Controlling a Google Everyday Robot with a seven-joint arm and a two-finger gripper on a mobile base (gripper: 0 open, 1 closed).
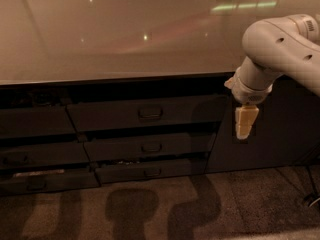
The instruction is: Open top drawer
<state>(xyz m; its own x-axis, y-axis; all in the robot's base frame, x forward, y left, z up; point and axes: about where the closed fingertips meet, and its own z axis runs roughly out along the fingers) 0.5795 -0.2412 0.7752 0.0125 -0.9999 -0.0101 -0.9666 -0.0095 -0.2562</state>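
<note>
The top drawer (145,113) is the widest dark grey front under the counter edge, with a small rectangular loop handle (150,113) at its centre. Its front stands pulled out, with a wide dark gap above it. My gripper (245,125) hangs point-down from the white arm at the right, in front of the dark cabinet panel, well to the right of the drawer's handle and touching nothing. It holds nothing.
Two narrower drawer fronts (150,147) (152,172) sit below the top one. More drawers (35,121) lie to the left. A pale glossy countertop (125,34) spans above. A dark cabinet panel (280,129) is at the right. Carpet floor (150,209) is below.
</note>
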